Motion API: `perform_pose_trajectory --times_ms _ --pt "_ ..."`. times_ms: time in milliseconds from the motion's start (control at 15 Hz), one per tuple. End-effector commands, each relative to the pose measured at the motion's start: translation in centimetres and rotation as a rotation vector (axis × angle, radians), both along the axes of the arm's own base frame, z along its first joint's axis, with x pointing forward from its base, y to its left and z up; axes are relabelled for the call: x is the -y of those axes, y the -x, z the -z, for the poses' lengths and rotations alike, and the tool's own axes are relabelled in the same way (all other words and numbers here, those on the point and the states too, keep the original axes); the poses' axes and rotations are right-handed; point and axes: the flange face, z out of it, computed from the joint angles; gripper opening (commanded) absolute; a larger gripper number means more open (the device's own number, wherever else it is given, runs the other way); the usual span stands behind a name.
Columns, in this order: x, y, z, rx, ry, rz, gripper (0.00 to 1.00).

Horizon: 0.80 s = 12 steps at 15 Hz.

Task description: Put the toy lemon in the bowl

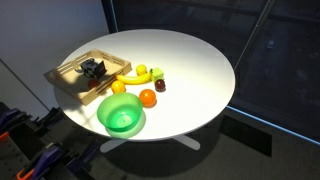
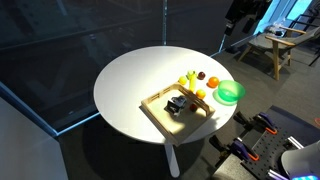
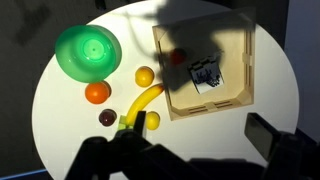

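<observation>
The toy lemon [image 3: 145, 76] is a small yellow fruit lying on the white table between the green bowl [image 3: 87, 52] and the wooden tray. It also shows in both exterior views [image 1: 118, 87] [image 2: 200, 94], close beside the bowl [image 1: 121, 118] [image 2: 230, 92]. The bowl is empty. My gripper [image 3: 200, 128] shows only in the wrist view and the second exterior view. It is open, holds nothing, and hangs high above the table, on the near side of the tray and well apart from the lemon.
A wooden tray [image 3: 232, 90] holds a dark object [image 3: 205, 73]. Beside the lemon lie a banana [image 3: 140, 103], an orange ball [image 3: 97, 93], a dark fruit [image 3: 107, 118], another small yellow fruit [image 3: 151, 121] and a light green object. The round table's edge [image 1: 215, 105] is close.
</observation>
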Motion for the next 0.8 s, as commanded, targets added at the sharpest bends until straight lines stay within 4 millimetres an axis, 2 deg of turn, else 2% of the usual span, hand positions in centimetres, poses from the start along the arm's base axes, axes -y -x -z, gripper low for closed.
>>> perform_pose_trajectory --times_ms 0,333,733 --pt "2.3 -1.7 1.0 -0.045 -0.017 0.139 1.00" --pt "5.4 -2.9 3.4 -0.107 -0.043 0.263 1.00" --pt "8.4 -4.7 5.8 -0.100 -0.031 0.318 1.00"
